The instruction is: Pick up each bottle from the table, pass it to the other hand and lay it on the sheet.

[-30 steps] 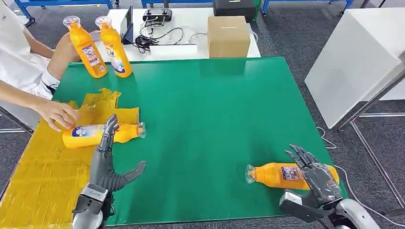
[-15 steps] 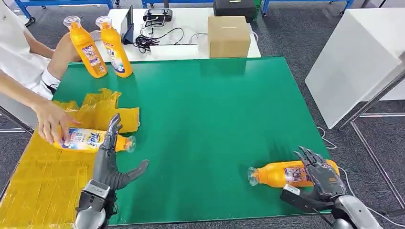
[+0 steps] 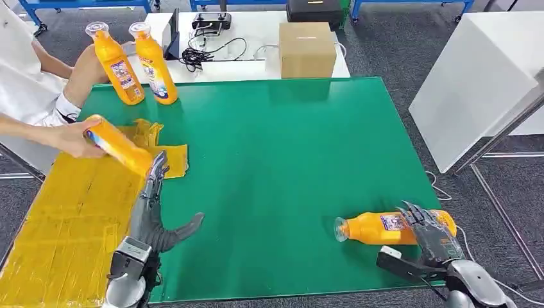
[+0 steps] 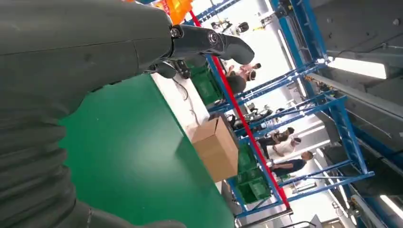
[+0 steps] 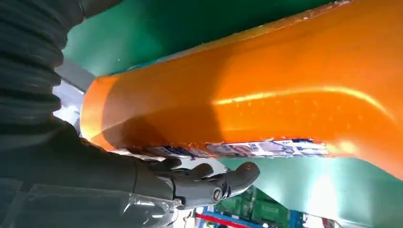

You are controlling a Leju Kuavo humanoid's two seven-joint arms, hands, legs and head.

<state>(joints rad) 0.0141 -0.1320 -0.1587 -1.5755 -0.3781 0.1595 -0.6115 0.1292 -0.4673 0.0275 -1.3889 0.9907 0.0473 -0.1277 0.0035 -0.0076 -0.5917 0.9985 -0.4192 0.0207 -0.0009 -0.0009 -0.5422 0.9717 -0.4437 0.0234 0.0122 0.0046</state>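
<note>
An orange bottle [image 3: 378, 228] lies on its side near the front right of the green table [image 3: 276, 160], cap pointing left. My right hand [image 3: 433, 236] lies over its base end with fingers spread across it and the thumb held apart toward the table's front edge. The right wrist view has this bottle [image 5: 266, 95] close up, with my fingers [image 5: 209, 179] beside its label. My left hand [image 3: 151, 206] is open, fingers stretched out at the edge of the yellow sheet [image 3: 64, 218]. A person's hand [image 3: 70, 138] holds another orange bottle [image 3: 119, 145] tilted above the sheet.
Two orange bottles [image 3: 115, 64] [image 3: 153, 63] stand upright at the table's far left corner. A cardboard box [image 3: 306, 48] and cables sit on the white table behind it. A white panel [image 3: 475, 77] stands to the right. The person sits at the far left.
The person has lifted the bottle off the sheet and tilted it up. My right hand has come down onto the lying bottle's base end. My left hand has barely moved.
</note>
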